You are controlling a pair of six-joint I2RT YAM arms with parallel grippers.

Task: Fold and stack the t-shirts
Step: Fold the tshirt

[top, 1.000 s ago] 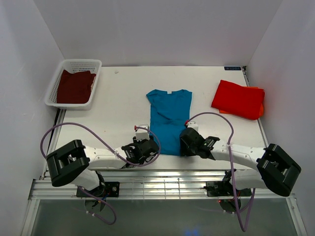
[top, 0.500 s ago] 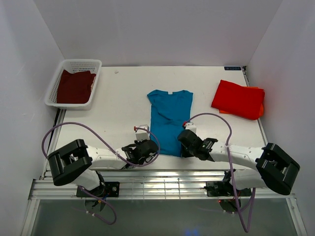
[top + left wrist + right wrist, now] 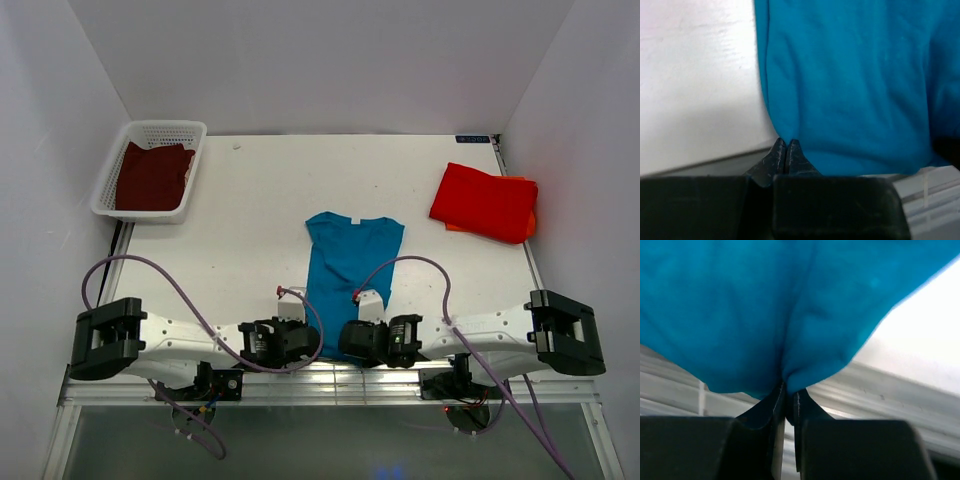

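Teal t-shirt [image 3: 345, 265]: long axis near-far, collar far; dragged closer to tabletop's [image 3: 250, 220] near edge. Left gripper [image 3: 785, 150] and right gripper [image 3: 789, 392] pinch its hem.

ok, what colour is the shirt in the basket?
The shirt in the basket is dark maroon; the top external view shows it best.

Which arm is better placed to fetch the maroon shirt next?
Probably the left: the maroon shirt lies in the basket at far left, on the left gripper's side; the right gripper is farther.
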